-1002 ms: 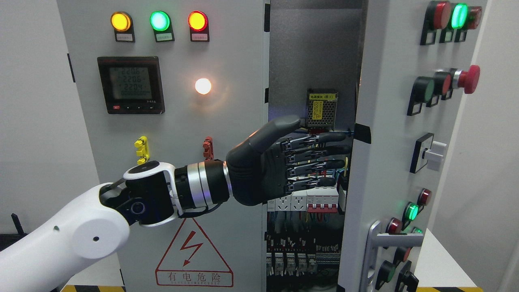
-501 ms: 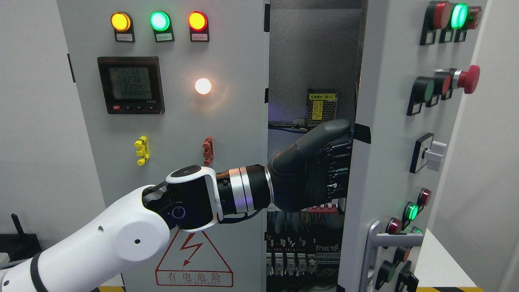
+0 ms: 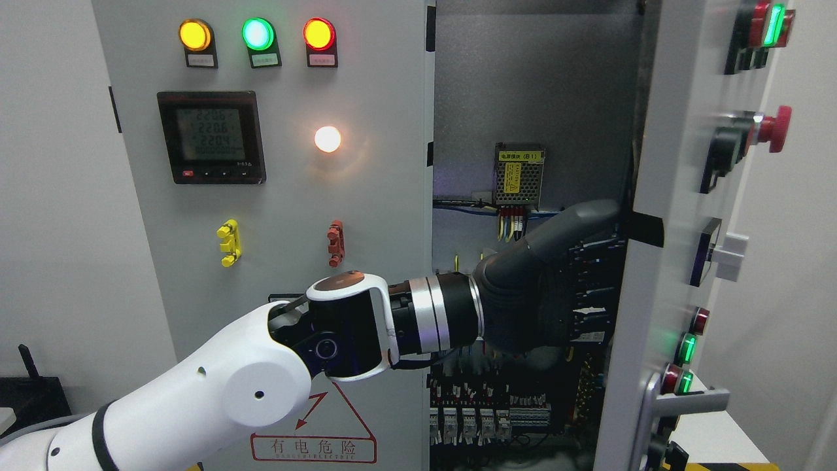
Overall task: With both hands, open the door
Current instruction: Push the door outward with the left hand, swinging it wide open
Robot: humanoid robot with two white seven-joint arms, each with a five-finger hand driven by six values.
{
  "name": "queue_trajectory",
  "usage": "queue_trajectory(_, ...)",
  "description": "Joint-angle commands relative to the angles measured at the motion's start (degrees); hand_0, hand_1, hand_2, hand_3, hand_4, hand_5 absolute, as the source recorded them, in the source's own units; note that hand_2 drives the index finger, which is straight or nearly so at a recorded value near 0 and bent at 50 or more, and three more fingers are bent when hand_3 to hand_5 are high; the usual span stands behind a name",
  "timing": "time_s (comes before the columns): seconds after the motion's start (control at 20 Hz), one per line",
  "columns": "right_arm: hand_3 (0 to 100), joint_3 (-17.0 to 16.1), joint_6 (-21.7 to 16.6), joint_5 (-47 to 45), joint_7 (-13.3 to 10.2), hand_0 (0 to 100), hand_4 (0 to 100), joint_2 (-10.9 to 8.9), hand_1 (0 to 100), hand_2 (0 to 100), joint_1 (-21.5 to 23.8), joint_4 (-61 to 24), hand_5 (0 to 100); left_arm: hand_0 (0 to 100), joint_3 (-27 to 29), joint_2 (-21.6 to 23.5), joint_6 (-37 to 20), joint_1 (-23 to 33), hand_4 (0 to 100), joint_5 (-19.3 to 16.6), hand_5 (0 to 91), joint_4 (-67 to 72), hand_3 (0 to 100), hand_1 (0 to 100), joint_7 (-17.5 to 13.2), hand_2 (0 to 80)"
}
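Note:
The grey electrical cabinet has a left door (image 3: 288,216) standing closed and a right door (image 3: 673,216) swung partly outward, its control face turned away to the right. My left arm crosses from the lower left into the gap. The dark left hand (image 3: 605,281) lies flat against the right door's inner edge, thumb on top. Its fingers (image 3: 588,275) run out straight and hold nothing; their tips are hidden behind the door edge. My right arm does not show.
Inside the cabinet (image 3: 529,85) are a small power supply (image 3: 518,173), coloured wires and rows of breakers (image 3: 471,418). The right door carries a metal handle (image 3: 686,399), a red stop button (image 3: 775,124) and lamps. The left door has a meter (image 3: 210,136).
My left arm has reached further right and the hand went in behind the right door's edge. The right door has swung wider, showing more of the cabinet's inside.

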Motion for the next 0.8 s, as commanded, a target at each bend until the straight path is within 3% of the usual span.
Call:
queue_trajectory(0.0,0,0.0,0.0,0.0,0.0,12,0,0.00,39,0,0.0,0.0,0,12,-0.2,-6.9,0.0,-0.5,0,-0.3,0.0,0.3,0,39,1.6,0.0)
queue_trajectory(0.25,0,0.0,0.0,0.0,0.0,12,0,0.00,39,0,0.0,0.0,0,12,-0.2,-10.5,0.2,-0.6,0,-3.1,0.0,0.5,0,39,1.6,0.0)
queue_trajectory(0.6,0,0.0,0.0,0.0,0.0,12,0,0.00,39,0,0.0,0.0,0,12,-0.4,-14.2,0.2,-2.6,0,-3.4,0.0,3.0,0,39,1.8,0.0)
queue_trajectory(0.75,0,0.0,0.0,0.0,0.0,12,0,0.00,39,0,0.0,0.0,0,12,-0.5,-15.3,0.0,-2.9,0,-4.1,0.0,3.3,0,39,3.6,0.0)
